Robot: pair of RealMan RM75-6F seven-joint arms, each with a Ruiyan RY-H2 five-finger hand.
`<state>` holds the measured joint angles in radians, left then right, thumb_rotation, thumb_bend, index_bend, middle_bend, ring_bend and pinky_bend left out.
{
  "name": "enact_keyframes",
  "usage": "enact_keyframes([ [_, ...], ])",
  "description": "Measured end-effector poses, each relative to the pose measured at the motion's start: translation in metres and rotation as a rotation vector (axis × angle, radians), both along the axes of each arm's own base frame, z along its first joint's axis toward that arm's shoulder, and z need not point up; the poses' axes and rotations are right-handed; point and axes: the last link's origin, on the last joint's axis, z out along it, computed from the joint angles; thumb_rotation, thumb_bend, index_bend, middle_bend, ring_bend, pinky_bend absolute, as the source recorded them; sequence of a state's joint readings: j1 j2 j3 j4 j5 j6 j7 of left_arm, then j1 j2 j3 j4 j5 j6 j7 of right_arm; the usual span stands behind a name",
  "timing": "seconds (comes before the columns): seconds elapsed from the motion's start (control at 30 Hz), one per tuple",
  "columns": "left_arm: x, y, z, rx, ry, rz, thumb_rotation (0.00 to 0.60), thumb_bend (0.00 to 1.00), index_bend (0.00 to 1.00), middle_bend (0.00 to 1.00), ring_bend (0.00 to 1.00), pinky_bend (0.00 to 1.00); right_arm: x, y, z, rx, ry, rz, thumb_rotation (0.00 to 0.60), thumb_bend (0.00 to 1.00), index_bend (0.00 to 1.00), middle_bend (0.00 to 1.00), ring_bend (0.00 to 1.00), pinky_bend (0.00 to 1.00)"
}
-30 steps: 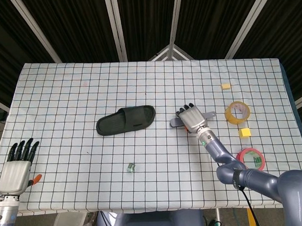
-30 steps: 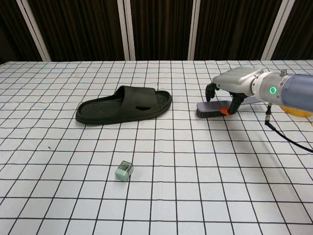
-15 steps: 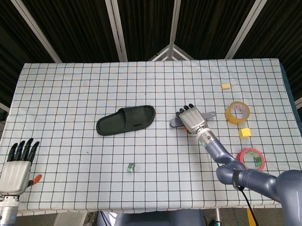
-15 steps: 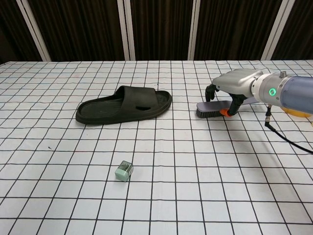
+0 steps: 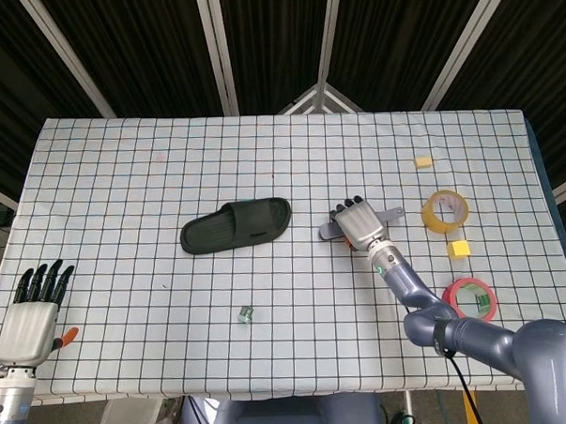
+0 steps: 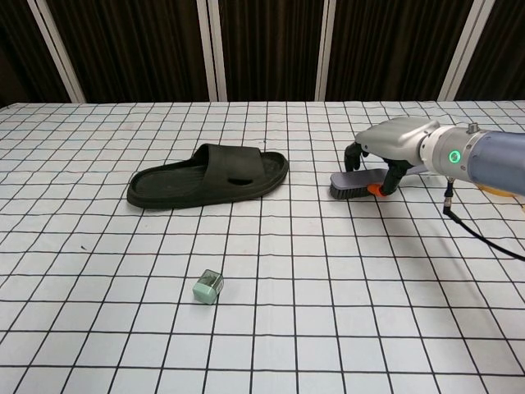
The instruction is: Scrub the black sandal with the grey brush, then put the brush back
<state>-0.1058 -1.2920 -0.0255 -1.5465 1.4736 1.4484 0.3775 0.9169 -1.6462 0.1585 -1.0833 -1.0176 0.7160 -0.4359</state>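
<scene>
No text, label, brand, number or sign can be read in either view
</scene>
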Motion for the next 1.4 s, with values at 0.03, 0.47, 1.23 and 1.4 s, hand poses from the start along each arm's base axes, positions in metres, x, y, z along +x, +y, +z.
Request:
enact_keyframes([
  [0.03, 0.0, 0.0, 0.0, 0.0, 0.0, 0.0, 0.6, 0.13, 0.0, 0.0, 0.0, 0.02, -0.0004, -0.0001, -0.0002, 0.0, 0.0, -0.001, 0.6, 0.47, 0.35, 0.3, 0.22, 0.22],
  [0.47, -0.0004, 0.0012, -0.0005, -0.001, 0.002, 0.006, 0.6, 0.13, 0.0, 0.0, 0.0, 0.02, 0.0013, -0.002, 0.0002, -0.007, -0.012, 0.009, 0.6, 0.47, 0.4, 0.34, 0.25, 0.25],
  [1.23, 0.0, 0.0004, 0.0001, 0.003, 0.002, 0.005, 0.6, 0.13, 0.0, 0.0, 0.0, 0.02, 0.0021, 0.0007, -0.0033, -0.022, -0.06, 0.03, 0.6, 0.47, 0.64, 0.54, 0.45, 0.48],
  [1.4, 0.0002, 0.0001, -0.0002, 0.002, 0.003, 0.004, 0.6, 0.13, 0.0, 0.0, 0.0, 0.02, 0.0025, 0.0013, -0.003, -0.028, -0.083, 0.046, 0.6, 0.47, 0.68, 0.57, 0.49, 0.52],
])
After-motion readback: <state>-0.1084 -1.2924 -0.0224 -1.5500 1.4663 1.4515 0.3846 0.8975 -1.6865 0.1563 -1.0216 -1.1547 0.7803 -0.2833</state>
